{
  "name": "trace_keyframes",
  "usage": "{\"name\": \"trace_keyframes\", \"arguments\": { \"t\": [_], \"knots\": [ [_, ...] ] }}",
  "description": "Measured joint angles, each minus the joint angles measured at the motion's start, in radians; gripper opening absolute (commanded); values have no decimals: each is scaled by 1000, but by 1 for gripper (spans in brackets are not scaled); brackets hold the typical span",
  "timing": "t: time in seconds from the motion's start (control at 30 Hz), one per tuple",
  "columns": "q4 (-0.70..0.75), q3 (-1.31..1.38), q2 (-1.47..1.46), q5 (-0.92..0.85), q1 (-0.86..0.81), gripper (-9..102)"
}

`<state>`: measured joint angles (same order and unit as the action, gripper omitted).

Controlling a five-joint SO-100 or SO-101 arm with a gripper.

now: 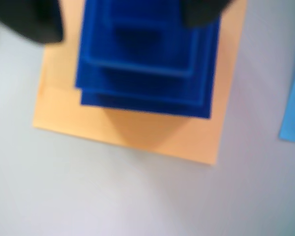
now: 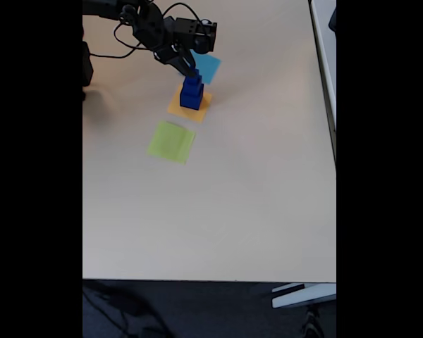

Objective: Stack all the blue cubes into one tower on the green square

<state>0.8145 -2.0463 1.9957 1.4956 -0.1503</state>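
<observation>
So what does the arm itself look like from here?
In the fixed view the arm is black, built of blocky segments, with thin black cables looping above it. The gripper is black too; its fingers show as dark, blurred shapes in the wrist view.

Tower [image 2: 191,91] apparently on middle square [image 2: 189,105].

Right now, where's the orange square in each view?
Wrist view: orange square fills the upper middle, under the tower.
Fixed view: orange square sits upper centre, above the green square, under the tower.
Shared landmark: light blue square next to it.
</observation>
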Motion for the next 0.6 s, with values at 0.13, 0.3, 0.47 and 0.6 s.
{"name": "trace_keyframes", "arguments": {
  "t": [0.13,0.3,0.47,0.6],
  "knots": [
    [8,2,0,-2,-3,9],
    [9,8,-5,-2,-2,9],
    [17,8,-5,-2,-2,10],
    [17,8,-5,-2,-2,10]
  ]
}}
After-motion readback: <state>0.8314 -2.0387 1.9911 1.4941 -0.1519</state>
